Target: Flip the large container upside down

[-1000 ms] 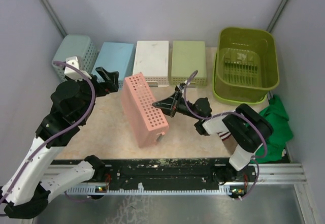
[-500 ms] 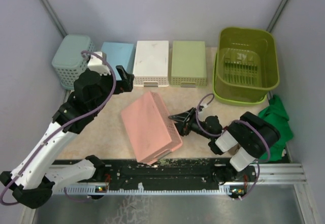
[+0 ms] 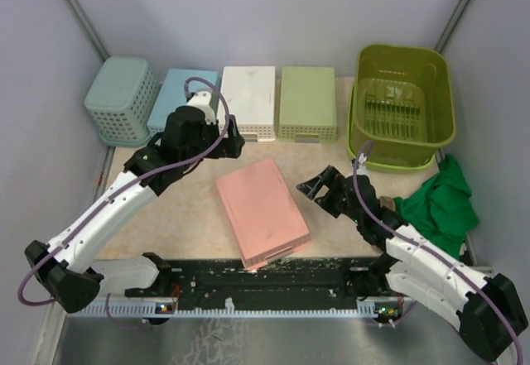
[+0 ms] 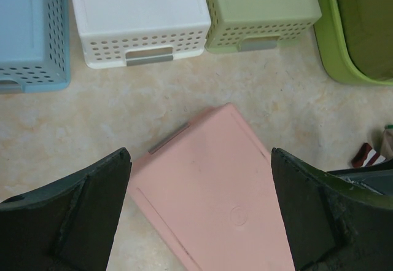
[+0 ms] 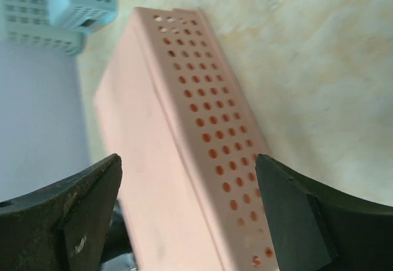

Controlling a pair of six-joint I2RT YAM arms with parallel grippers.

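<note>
The lime-green, smooth-walled, rounded-rectangular plastic tub [image 3: 445,104] stands mouth up at the upper right of the top view. An olive slatted basket [image 3: 393,108] sits nested inside it. The left gripper [image 3: 232,137] and right gripper [image 3: 315,184] both have their fingers apart and hold nothing. They flank an overturned pink perforated plastic basket [image 3: 262,210] on the beige surface [image 3: 189,216].

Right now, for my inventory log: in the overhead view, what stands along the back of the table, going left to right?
teal basket → blue basket → white basket → pale green basket → large container, with the olive slatted basket nested in it.
</note>
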